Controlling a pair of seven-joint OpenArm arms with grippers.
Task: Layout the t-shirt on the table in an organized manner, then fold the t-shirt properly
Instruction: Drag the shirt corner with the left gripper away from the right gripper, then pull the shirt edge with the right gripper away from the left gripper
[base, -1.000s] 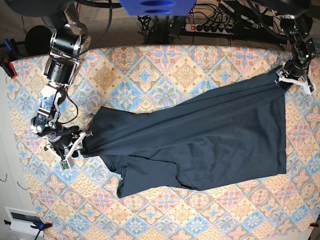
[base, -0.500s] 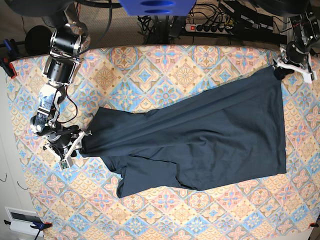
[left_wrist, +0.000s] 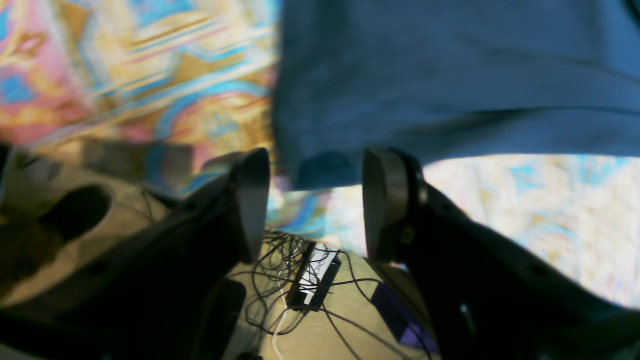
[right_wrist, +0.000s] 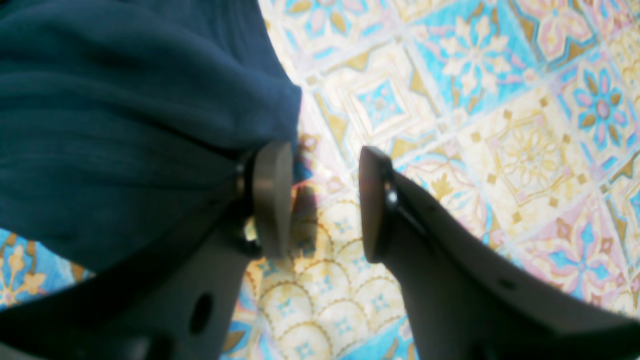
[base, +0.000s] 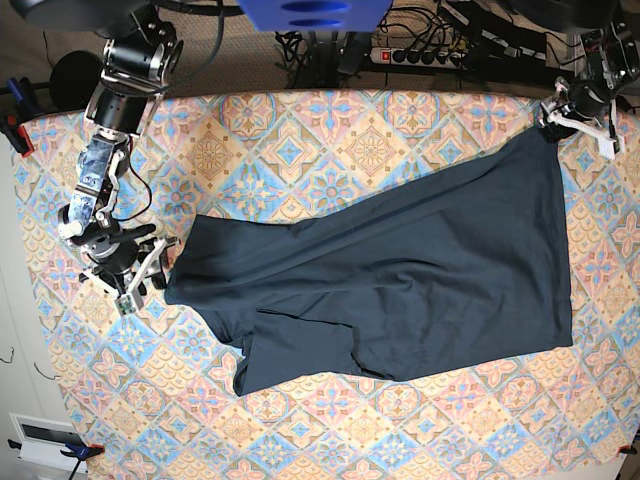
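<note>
The dark navy short-sleeved t-shirt of soft plain fabric is spread diagonally across the large table covered in a pink, blue and yellow diamond-tile cloth, its long axis running from a bunched end at the base view's left to a raised corner at the far right edge. The layout is judged to be unfinished, since folds and a doubled-over flap are seen along the lower left portion.

The right gripper is held with its jaws parted and nothing between them; only patterned cloth is seen in the gap, and the shirt's bunched end lies just beside one finger, on its outer side. In the base view this gripper is placed just left of the garment's left tip.

The left gripper is likewise seen with jaws apart and nothing clasped; the shirt's corner lies just beyond the fingertips, ahead of the opening, with the table edge and cables below. In the base view it sits at the far right corner.

Each arm is nearer to its own end of the long axis, so a regrasp of either end is judged to need only a short approach.
</note>
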